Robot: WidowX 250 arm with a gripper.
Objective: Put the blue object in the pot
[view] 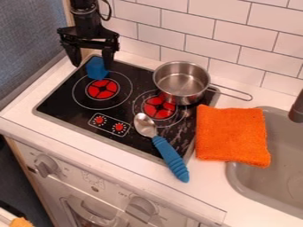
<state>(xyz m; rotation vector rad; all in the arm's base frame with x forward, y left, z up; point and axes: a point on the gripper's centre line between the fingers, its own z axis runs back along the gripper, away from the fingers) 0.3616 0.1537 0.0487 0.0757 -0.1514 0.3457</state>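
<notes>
Fingers (75,55): black, set wide apart, at the end of the black two-finger gripper (92,65), over the far left part of the stove.
Solid blue block (96,70): seen between the fingertips, beyond the red left burner (102,89); whether either finger touches it, cannot tell.
Round silver metal pot (181,82): upright at the stove's far right, wire loop handle reaching over the counter.
Metal spoon with ribbed blue handle (170,155): bowl on the black stovetop (62,95), handle end over the white counter (204,188).
Orange fabric cloth (232,135): right of the stove, overlapping the grey sink (278,181).
</notes>
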